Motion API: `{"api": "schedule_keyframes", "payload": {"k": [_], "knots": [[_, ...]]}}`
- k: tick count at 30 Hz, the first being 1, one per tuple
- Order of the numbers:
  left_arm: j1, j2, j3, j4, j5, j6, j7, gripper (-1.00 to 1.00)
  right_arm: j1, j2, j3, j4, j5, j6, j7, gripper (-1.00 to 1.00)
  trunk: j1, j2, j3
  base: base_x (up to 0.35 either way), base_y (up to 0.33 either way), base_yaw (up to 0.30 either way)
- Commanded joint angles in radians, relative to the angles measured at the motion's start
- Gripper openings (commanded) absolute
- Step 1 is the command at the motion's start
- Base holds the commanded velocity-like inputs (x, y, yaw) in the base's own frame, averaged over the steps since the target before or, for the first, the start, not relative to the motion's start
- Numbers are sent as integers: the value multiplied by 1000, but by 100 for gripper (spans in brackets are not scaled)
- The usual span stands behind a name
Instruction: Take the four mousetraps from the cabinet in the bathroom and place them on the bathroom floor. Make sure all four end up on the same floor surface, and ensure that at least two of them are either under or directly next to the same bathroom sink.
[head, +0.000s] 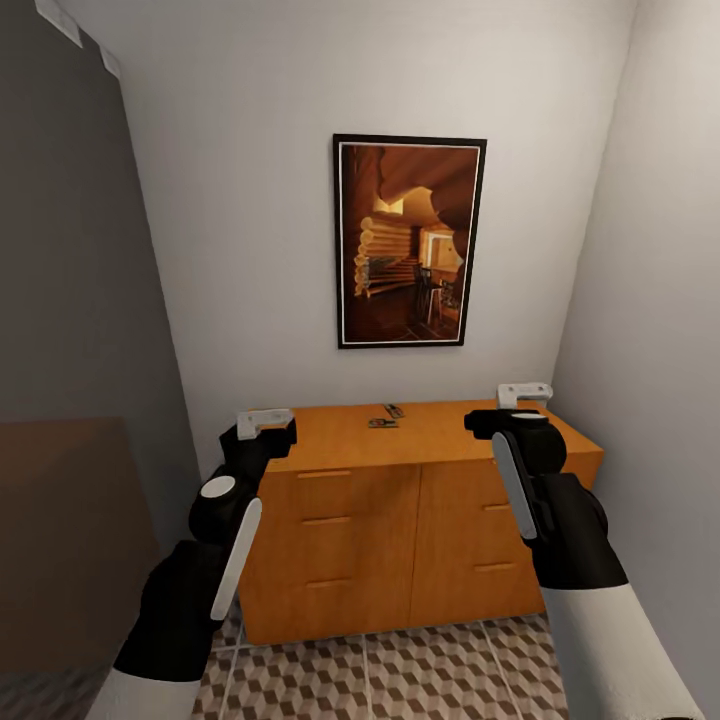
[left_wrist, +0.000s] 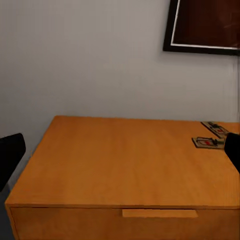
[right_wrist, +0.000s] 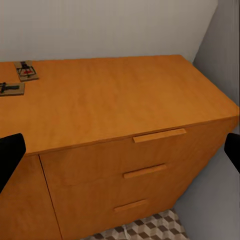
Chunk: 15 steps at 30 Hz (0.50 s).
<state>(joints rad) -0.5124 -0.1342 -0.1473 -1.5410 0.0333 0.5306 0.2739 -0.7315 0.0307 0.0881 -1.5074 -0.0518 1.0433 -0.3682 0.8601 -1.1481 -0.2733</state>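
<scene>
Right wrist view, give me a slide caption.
Two mousetraps lie side by side on the orange-brown cabinet top, above its drawers and the patterned floor.

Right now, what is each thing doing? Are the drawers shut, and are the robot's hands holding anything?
Mousetraps: two seen, lying flat on the cabinet top.
Cabinet: drawers all shut.
Left gripper: open, empty.
Right gripper: open, empty.
Picture: hanging straight on the wall.
</scene>
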Motion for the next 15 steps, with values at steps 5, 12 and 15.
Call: {"api": "schedule_keyframes", "payload": {"k": [5,12,15], "knots": [[-16,-2,-18,1,4,68,5,100,-6,2,2,4,-10,4,-16,100,0,-1,-1,3,0,0],[-21,-2,-30,1,4,111,5,100,-8,26,5,11,-10,4,-19,100,0,-1,-1,55,0,0],[-21,-2,-37,2,5,115,4,100,-8,33,5,13,-10,4,-17,100,0,-1,-1,238,0,0]]}}
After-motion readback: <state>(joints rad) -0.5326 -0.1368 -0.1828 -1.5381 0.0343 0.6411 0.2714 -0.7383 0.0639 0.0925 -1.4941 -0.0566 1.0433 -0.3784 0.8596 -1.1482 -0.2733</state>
